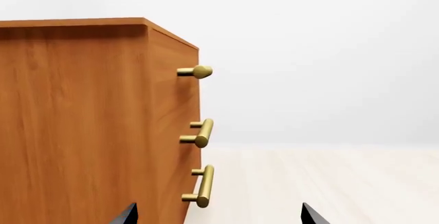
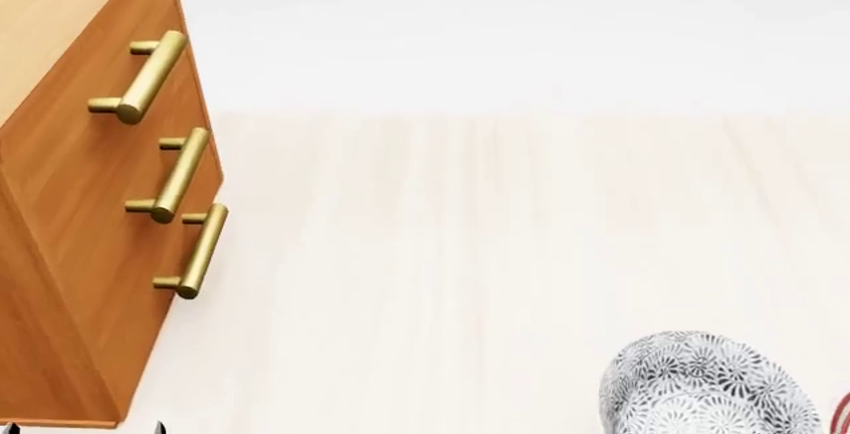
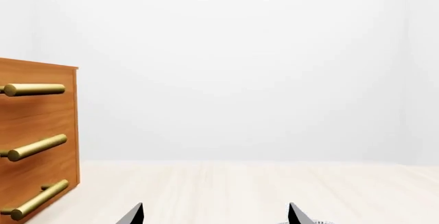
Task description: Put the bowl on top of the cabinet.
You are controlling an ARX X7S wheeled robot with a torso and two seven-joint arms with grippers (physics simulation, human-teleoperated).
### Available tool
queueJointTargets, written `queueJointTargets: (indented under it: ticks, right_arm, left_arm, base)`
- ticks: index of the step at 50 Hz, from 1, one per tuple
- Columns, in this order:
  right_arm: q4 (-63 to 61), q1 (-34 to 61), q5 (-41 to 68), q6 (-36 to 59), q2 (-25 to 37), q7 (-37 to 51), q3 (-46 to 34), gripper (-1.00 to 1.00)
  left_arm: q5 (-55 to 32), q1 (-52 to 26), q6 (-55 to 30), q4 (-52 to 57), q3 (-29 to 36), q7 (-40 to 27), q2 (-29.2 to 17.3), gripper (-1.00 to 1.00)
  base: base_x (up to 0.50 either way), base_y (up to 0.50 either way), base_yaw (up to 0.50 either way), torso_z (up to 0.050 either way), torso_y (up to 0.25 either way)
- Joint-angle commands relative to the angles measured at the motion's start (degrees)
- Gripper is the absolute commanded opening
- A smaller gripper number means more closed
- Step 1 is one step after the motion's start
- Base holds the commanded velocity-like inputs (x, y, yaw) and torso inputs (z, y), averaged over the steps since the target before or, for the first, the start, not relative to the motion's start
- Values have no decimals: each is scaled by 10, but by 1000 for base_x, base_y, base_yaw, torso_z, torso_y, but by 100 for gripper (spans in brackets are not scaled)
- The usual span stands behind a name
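Bowl (image 2: pixel 704 386) sits nearest on the pale floor (image 2: pixel 505 235), well apart from the cabinet (image 2: pixel 80 215) farther left. Left gripper (image 1: pixel 218 215) and right gripper (image 3: pixel 215 215) both spread, holding nothing. No writing is readable anywhere

The bowl (image 2: pixel 704 384) runs off the head view's bottom edge, so its base and whatever it rests on go unseen. Beside it, a red sliver (image 2: pixel 842 414) at the right edge is too small to identify. The cabinet (image 2: pixel 80 245) is cropped at the left and top, most of its top out of frame. Of the left end effector (image 1: pixel 218 215) and right end effector (image 3: pixel 215 215), only dark fingertip corners show, set apart. A thin patterned strip (image 3: pixel 307 222) at the right wrist view's edge is perhaps the bowl's rim.
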Motion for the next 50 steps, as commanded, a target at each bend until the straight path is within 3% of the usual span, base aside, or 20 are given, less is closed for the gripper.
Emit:
queueJointTargets:
  ticks: [1,27,31,35,50]
  right_arm:
    - [2,3,-2,0,1,4,-3,100]
    - [-47,-11,35,47,-9,49,23,100]
    - [-83,-5,6,128,-72,171,75,100]
    - [-76,-15,19,54,-56,142,62,100]
    - [-89,-34,174,5,-5,78,79,100]
  left_arm:
    - [-2,-1,0,-1,3,-3,-3,100]
    - [-5,-2,0,0,8,-11,-9,100]
    - [-5,-4,-1,-1,10,-12,-9,100]
    - [-9,-4,-2,2,8,-13,-12,100]
    - [-11,-11,-3,-8,14,-14,-12,100]
  base:
    - [234,0,0,0,0]
    - [71,0,0,0,0]
    - [0,0,0,0,0]
    - [0,0,0,0,0]
    - [0,0,0,0,0]
